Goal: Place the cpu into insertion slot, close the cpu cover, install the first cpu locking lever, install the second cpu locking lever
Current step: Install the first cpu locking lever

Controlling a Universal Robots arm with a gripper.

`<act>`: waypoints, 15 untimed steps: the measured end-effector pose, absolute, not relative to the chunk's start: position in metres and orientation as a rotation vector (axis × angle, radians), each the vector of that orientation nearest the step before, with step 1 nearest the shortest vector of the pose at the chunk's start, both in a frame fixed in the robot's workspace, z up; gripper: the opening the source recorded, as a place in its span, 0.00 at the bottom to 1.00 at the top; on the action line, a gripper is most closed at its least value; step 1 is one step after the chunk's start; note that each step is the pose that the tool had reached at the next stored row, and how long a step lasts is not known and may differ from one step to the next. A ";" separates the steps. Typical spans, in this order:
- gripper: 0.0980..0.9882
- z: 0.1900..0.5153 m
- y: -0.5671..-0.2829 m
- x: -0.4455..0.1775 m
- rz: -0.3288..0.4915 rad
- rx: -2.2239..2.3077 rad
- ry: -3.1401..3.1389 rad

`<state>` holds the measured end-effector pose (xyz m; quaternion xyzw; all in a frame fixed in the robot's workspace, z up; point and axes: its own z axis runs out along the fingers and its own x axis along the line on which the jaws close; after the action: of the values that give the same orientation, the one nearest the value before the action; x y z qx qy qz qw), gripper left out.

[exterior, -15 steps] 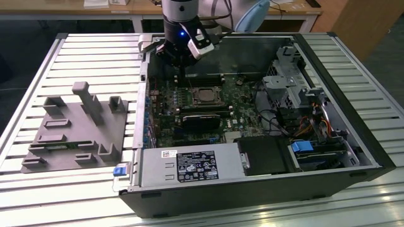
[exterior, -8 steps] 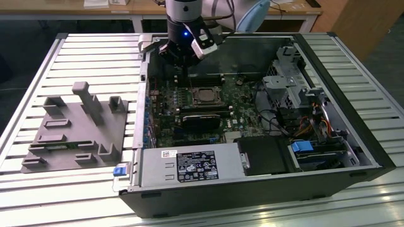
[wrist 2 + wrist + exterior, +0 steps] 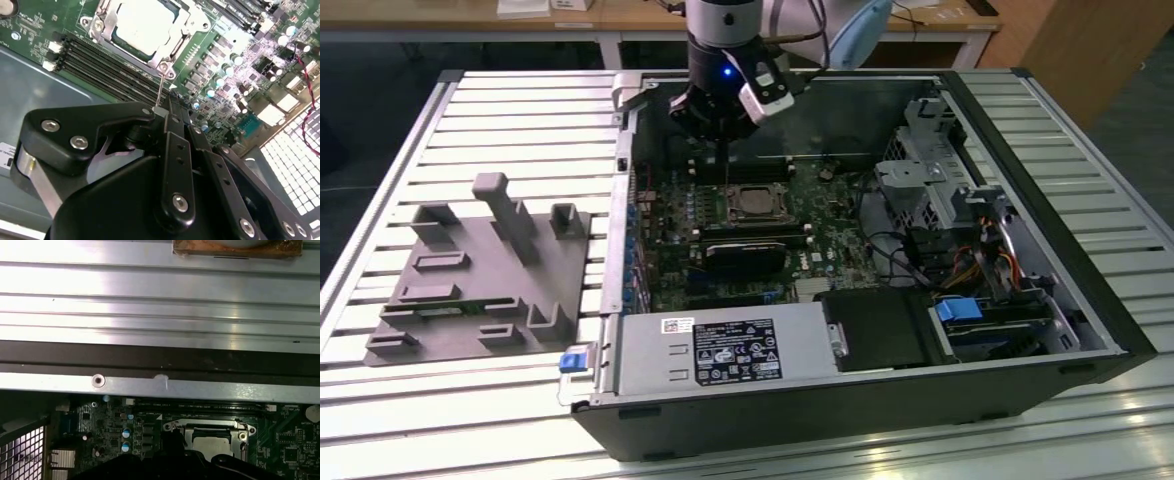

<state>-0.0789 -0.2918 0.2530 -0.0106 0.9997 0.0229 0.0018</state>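
While poised over the motherboard [image 3: 834,220] in the computer case [image 3: 854,420], pinches in the pressed-together hand [image 3: 166,102], seemingly, the upright tip of a wire locking lever [image 3: 160,85]. Just beyond, mid-board, has the cpu [image 3: 142,27] seated in the insertion slot [image 3: 167,67] under the shut cpu cover [image 3: 181,44]. Probably a lever step, unclear which; calls for a steady swing down until latched.

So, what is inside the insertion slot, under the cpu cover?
The cpu lies in the insertion slot, its pale face showing through the window of the cpu cover. The frame hides its edges; the cpu hides the slot's floor.
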 end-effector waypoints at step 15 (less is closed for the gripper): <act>0.01 0.250 -0.292 -0.064 0.070 -0.033 3.137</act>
<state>-0.0644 -0.2918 0.2497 -0.0106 0.9997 0.0224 0.0016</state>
